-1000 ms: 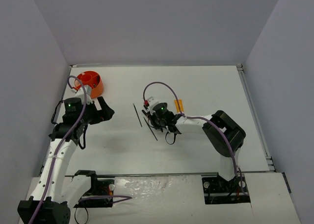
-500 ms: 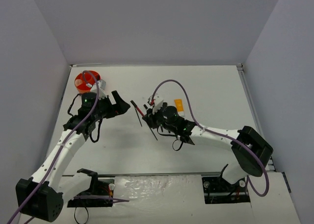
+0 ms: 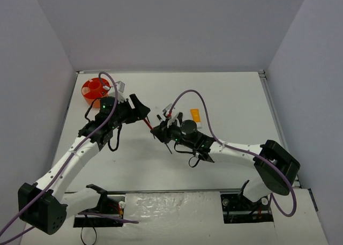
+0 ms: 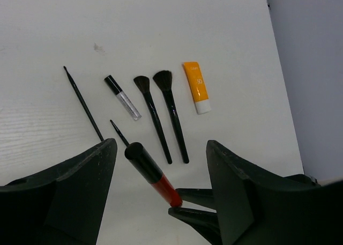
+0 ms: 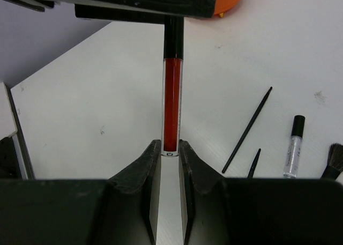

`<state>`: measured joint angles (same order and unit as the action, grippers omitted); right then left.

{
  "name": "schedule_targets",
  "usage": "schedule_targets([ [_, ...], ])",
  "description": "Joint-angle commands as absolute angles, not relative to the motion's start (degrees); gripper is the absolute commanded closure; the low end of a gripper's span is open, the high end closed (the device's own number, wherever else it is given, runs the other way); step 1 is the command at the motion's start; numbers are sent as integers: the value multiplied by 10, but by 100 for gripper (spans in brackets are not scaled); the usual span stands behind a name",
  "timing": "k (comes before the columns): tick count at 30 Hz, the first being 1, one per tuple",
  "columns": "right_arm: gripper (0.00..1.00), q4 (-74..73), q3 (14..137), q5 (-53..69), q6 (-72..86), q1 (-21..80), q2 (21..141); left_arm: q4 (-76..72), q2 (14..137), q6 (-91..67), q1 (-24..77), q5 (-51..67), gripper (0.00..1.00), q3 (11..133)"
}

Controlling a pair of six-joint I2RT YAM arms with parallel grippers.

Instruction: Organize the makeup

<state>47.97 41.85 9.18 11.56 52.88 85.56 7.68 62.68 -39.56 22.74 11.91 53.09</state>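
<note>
Red gloss tube (image 5: 172,103), likely light, stiff and slick-walled, sits raised over the tabletop (image 4: 241,52), right pincer (image 5: 170,148) clamped on its base end, left pincer (image 4: 161,144) with jaws apart either side of the black cap (image 4: 136,151), probably the better-gripping spot.

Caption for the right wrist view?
Right hand grips the red gloss tube by its base, black cap at the open left hand.
</note>
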Motion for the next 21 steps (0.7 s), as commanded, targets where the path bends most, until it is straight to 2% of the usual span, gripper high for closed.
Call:
schedule_targets([
  [1,100,559,418,101,125,530,821,24,649,-409,253,101,44,569],
  [9,100,566,411,98,124,529,823,23,670,-399,278,80,89,582],
  [10,97,566,410,98,123,529,823,25,673,-397,280,79,94,585],
  [12,86,566,408,96,122,527,823,27,678,-392,281,76,100,589],
  [13,76,565,408,95,121,525,823,28,680,-391,281,74,100,591],
  [14,73,566,407,93,121,524,822,28,681,-388,281,72,100,593],
  [17,44,558,404,92,122,508,818,40,686,-368,281,56,100,607],
  [21,23,534,398,84,119,487,804,85,704,-294,278,-19,100,662],
])
